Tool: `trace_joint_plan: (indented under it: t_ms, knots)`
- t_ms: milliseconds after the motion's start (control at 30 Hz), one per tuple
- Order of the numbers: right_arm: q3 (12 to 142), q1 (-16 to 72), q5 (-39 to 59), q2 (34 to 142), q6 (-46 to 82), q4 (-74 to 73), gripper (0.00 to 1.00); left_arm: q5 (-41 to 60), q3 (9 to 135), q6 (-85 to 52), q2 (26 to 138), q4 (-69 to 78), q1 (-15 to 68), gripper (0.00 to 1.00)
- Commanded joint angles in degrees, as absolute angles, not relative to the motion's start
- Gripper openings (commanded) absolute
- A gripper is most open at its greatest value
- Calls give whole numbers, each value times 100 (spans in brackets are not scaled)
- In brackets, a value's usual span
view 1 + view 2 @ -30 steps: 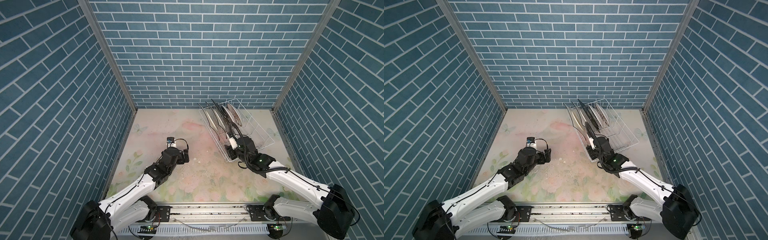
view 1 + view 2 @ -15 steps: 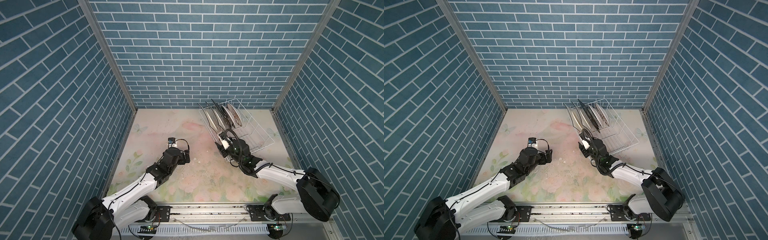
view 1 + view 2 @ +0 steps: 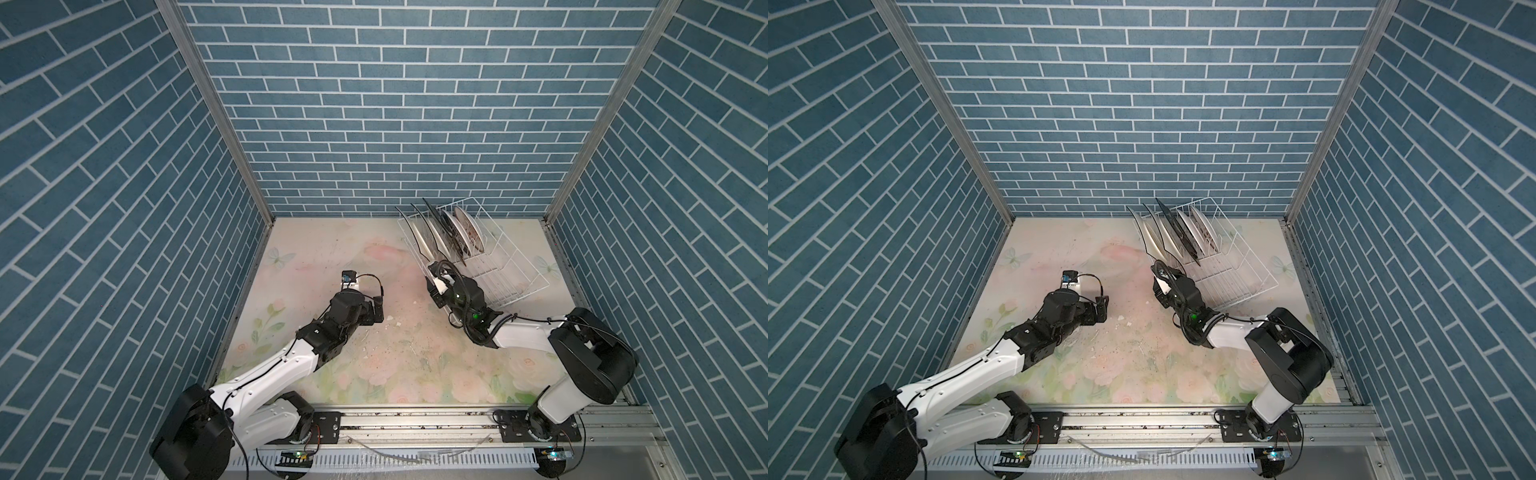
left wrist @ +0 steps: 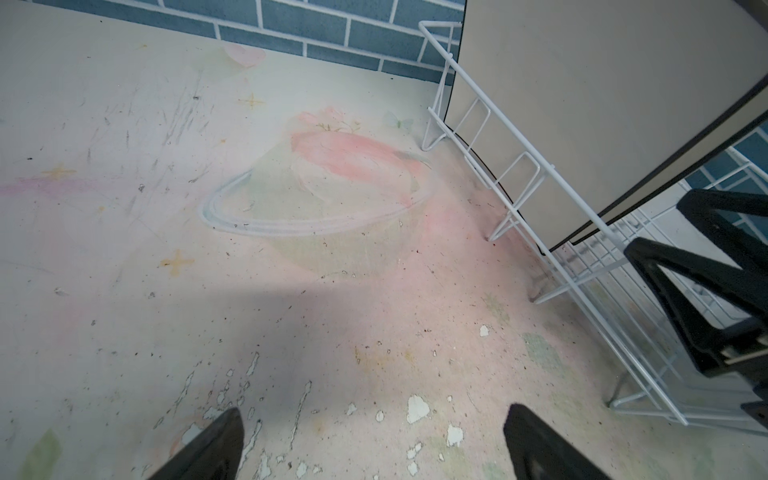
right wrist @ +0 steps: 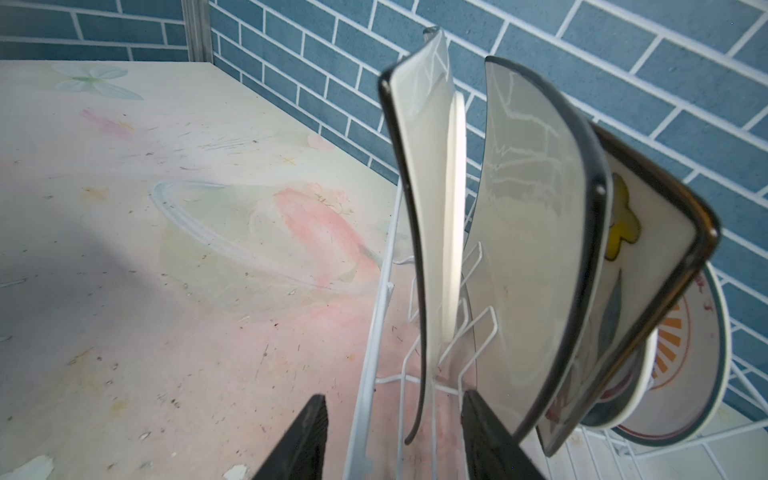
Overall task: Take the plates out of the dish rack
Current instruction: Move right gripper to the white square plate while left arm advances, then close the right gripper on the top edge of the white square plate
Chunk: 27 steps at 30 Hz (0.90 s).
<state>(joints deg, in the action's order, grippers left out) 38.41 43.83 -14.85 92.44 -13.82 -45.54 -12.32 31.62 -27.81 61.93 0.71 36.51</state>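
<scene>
Grasping the end plate (image 5: 432, 166) from the dish rack (image 5: 368, 353)
Right claw (image 5: 392, 397), unclenched, straddled it; next: clench, lift clear. Left claw (image 4: 374, 409) hung released.

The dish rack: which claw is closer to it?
The right claw, at the dish rack's near end with its jaws astride the wire rim. The left claw is out over the table, clearly apart from the rack.

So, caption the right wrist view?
Right fingers apart around the first square plate in the dish rack.
</scene>
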Motion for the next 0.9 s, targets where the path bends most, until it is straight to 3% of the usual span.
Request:
trace_joint_plan:
  t_ms: [0,333,867]
  knots:
    - [4154,4403,-1738,9389,-1694,-4999,53,-1225,3341,-2624,6162,-108,3665,100]
    - [4607,4297,-1749,9869,-1862,-5191,52,-1184,3528,-2495,6293,-204,3645,100]
    - [5194,4011,-1811,10813,-2115,-5981,44,-763,3583,-2542,6239,-215,3390,100]
